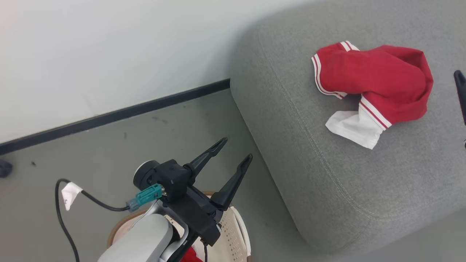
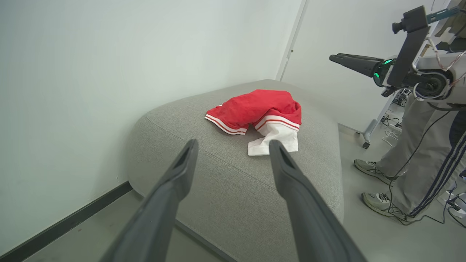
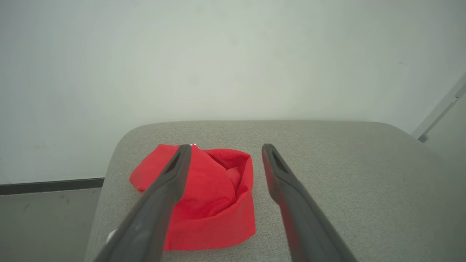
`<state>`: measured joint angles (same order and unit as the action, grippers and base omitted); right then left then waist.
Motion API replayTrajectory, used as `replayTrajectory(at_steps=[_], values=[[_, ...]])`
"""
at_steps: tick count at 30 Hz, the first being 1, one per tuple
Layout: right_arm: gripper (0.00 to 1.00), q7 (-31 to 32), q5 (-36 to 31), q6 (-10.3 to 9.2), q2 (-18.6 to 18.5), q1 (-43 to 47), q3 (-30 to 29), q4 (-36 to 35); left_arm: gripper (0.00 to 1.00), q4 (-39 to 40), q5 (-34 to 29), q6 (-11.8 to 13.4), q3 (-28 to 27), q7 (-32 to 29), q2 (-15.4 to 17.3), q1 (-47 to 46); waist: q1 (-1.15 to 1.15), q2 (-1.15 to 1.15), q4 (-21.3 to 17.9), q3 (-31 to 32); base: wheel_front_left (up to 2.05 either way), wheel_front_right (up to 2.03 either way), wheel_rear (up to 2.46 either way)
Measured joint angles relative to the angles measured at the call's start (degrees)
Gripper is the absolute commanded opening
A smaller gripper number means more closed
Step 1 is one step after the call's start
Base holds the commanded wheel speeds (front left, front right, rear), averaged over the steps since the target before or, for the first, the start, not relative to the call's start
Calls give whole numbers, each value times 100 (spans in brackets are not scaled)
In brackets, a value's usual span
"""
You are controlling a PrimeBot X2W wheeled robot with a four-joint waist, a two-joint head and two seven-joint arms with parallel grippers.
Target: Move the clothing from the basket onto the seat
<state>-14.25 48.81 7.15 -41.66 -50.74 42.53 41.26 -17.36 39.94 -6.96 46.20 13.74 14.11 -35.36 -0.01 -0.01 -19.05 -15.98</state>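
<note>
Clothing (image 1: pixel 375 80), a crumpled red garment with white-striped hems and a white lining poking out, lay on top of the seat (image 1: pixel 327 174), toward its far end near the wall (image 1: pixel 109 54). That pale wall took up most of the background, with a dark skirting strip (image 1: pixel 109 118) along its foot and grey floor (image 1: pixel 109 153) below. The grey seat was the biggest object, its rounded corner and stitched seam facing the robot. In the left wrist view a person's grey trouser legs (image 2: pixel 411 153) and pale trainers (image 2: pixel 371 169) stood on the floor past the seat's far side, with a dark striped trouser leg (image 2: pixel 444 171) just beside them.

The basket (image 1: pixel 233 236) sat on the floor close to the seat's near corner, largely hidden under the left forearm; only its perforated beige wall and brown rim (image 1: pixel 113 233) showed. A sliver of red (image 1: pixel 191 256) showed at the frame's bottom edge, too little to identify.

The left gripper (image 1: pixel 236 148) hung above the basket, its fingers spread wide with nothing between them, pointing toward the seat. The right gripper (image 3: pixel 226 147) hung over the seat, fingers likewise spread and empty, with the garment lying beyond and below its tips, untouched. A black cable (image 1: pixel 62 203) carrying a small white tag (image 1: pixel 69 194) looped from the left wrist.
</note>
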Motion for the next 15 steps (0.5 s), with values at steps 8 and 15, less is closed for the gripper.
replayTrajectory(at_steps=[8, 15], values=[[100, -5, 126, -21, -19, 544, -224, -699, 100, -74, 197, 127, -212, 25, -26, 311, 0, 1, 371, 373, 0, 0, 0], [100, -20, 168, -265, -10, 1087, -508, -1450, 100, -94, 253, 253, -390, 55, -24, 647, 0, 0, 750, 674, 0, 0, 0]])
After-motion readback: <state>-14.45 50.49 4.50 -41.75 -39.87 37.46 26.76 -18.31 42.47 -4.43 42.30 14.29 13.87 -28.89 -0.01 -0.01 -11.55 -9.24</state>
